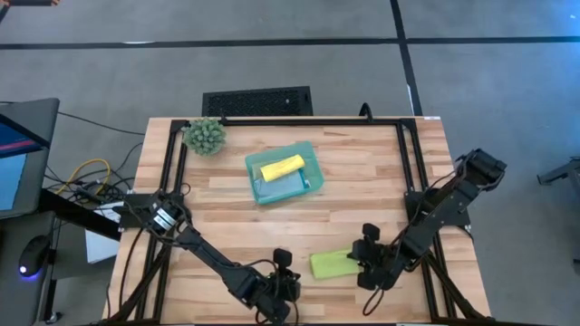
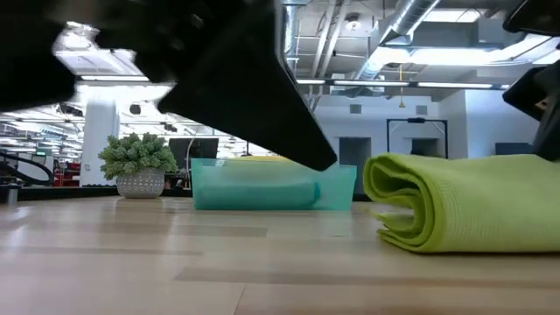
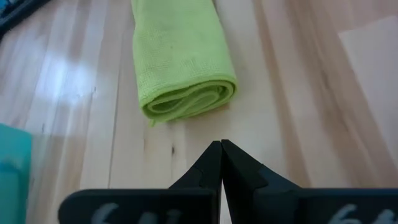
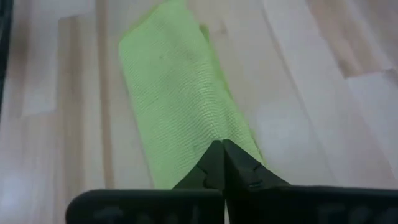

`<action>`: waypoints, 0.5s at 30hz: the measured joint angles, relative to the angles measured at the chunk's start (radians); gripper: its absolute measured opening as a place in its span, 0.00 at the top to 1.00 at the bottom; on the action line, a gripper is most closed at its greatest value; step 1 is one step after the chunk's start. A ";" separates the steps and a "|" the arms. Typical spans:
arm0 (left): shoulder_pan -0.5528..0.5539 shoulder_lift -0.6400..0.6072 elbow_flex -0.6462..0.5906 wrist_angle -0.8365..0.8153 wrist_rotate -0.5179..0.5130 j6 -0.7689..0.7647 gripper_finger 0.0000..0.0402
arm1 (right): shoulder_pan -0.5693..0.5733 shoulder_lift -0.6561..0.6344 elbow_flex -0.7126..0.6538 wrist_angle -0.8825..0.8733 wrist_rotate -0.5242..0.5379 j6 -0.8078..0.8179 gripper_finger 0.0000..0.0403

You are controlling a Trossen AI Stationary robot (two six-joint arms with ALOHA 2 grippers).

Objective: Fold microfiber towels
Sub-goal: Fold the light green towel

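High view: a lime towel (image 1: 333, 263), folded into a narrow bundle, lies on the worktop (image 1: 362, 172) at lower centre of the frame, between the two grippers. Its layered, rolled end faces the left wrist view (image 3: 186, 102); seen from the low view (image 2: 464, 206) it sits thick and doubled at the right of the frame. A teal tray (image 1: 313, 167) at upper centre holds a yellow towel (image 1: 282, 167) resting on a pale blue one (image 1: 281, 187); both appear folded, though their layers cannot be made out. A fourth towel is not visible. By this evidence the lime towel looks essentially folded and probably awaits transfer to the tray.

Left gripper (image 1: 283, 288): at the bottom edge, just left of the lime towel, fingers pressed together and holding nothing, its arm reaching in from the left side. Right gripper (image 1: 366, 264): at the towel's right end, its arm bent in from the right edge. In the right wrist view its fingers (image 4: 208, 165) are pressed together over the cloth (image 4: 180, 106); whether they pinch a fold of it cannot be told.
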 joint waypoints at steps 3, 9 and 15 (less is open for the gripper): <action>0.017 0.000 -0.010 0.032 0.016 -0.003 1.00 | 0.000 -0.011 0.000 -0.020 0.015 0.036 0.98; 0.047 0.002 -0.126 0.264 0.016 0.042 1.00 | 0.028 -0.045 0.000 -0.026 0.019 0.038 0.98; 0.090 0.002 -0.192 0.438 0.026 0.044 1.00 | 0.066 -0.085 0.000 -0.056 0.031 0.084 0.99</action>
